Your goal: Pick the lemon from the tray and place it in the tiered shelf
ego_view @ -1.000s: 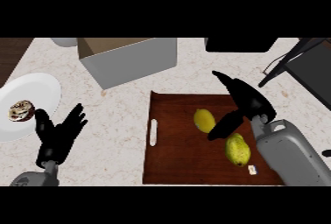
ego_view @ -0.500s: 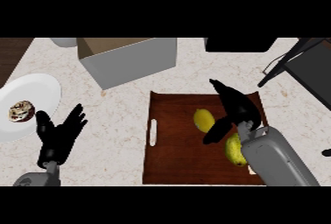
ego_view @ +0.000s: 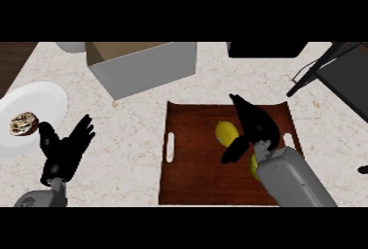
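Note:
A yellow lemon (ego_view: 226,133) lies near the middle of the dark brown tray (ego_view: 194,185). My right hand (ego_view: 251,124) hovers over its right side, fingers straight and pointing away, thumb down beside the lemon; it is open and partly hides the fruit. A second yellow fruit (ego_view: 253,165) peeks out from under my right forearm. The black frame of the tiered shelf (ego_view: 338,78) stands at the right edge. My left hand (ego_view: 64,148) rests open at the lower left, fingers up.
A grey open box (ego_view: 144,65) stands behind the tray. A white plate (ego_view: 43,99) with a pastry (ego_view: 23,124) sits at the left edge. A black object (ego_view: 266,48) lies at the back, and a grey bowl rim (ego_view: 70,46) shows at the far left.
My right hand has moved left across the tray and now covers the lemon's right side. The left hand has stayed put.

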